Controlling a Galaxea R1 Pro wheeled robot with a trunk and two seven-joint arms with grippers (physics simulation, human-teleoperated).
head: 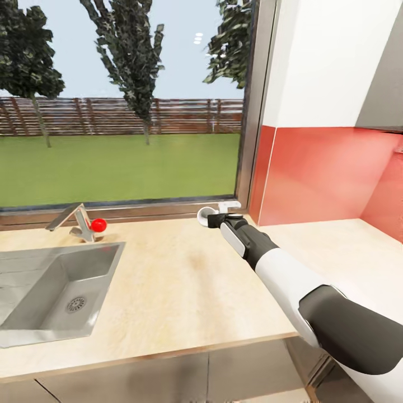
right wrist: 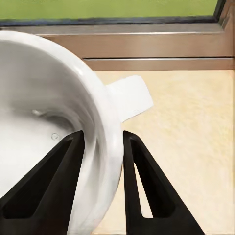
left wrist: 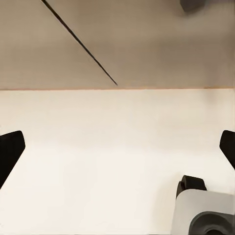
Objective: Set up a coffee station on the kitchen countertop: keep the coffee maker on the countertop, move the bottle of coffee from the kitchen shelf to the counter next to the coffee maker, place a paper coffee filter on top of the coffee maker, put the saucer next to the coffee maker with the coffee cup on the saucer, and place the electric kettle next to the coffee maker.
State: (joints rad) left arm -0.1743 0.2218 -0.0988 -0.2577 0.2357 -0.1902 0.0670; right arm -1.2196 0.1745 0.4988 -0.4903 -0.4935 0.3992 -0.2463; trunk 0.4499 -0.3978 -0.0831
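— So, what's the room like?
— A pale wood-look countertop (head: 184, 280) runs under a big window (head: 120, 101) looking onto grass, trees and a fence. A red backsplash (head: 319, 173) fills the corner on the right.
— Any containers?
— A steel sink (head: 56, 285) is set into the counter at the left, with a faucet (head: 70, 218) and a red knob (head: 98, 225) behind it. Nothing shows in the basin but the drain.
— And the cup?
— The cup (right wrist: 54, 127) is at the back of the counter near the window sill, its handle sticking out to one side.
— Who has it?
— The right gripper (right wrist: 103, 142) pinches its wall, one finger inside the bowl, one outside. The left gripper (left wrist: 117, 147) hangs over bare counter with its fingers spread wide and nothing between them.
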